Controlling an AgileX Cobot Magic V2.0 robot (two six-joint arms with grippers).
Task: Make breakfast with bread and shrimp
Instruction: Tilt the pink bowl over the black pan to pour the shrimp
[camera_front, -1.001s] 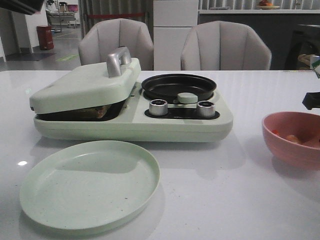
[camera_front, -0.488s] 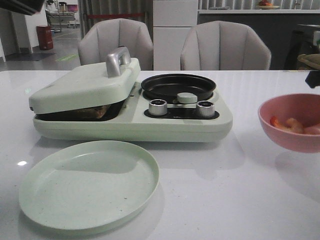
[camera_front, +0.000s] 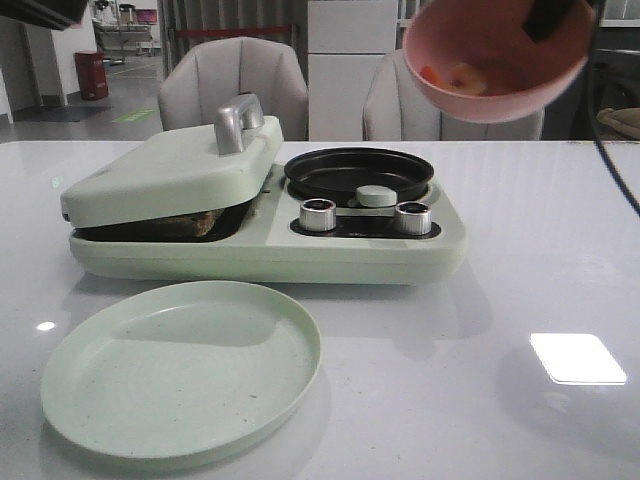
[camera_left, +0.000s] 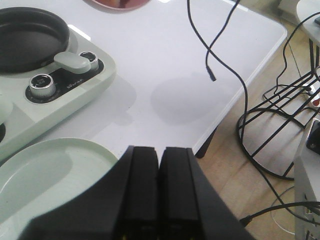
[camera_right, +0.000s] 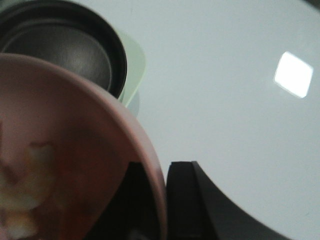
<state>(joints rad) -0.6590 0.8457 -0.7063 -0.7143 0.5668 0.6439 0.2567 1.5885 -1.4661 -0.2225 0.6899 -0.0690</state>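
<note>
With what looks like the bread (camera_front: 190, 224) already browning under the lid (camera_front: 170, 170), the right gripper (camera_right: 162, 200) clamps the pink bowl's (camera_front: 500, 60) rim, holding the shrimp (camera_front: 455, 77) tilted in the air to the right of the pan (camera_front: 358, 173), still unpoured; the left gripper (camera_left: 159, 175) is closed, empty.

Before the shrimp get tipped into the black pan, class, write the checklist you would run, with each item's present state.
1. Right gripper jaws clamp the pink bowl rim: ok.
2. Shrimp in bowl: ok.
3. Black pan empty: ok.
4. Bowl directly over pan: not ok, it hangs right of it.
5. Left gripper shut, away from pan: ok.
6. Bread under the lid: ok.
</note>
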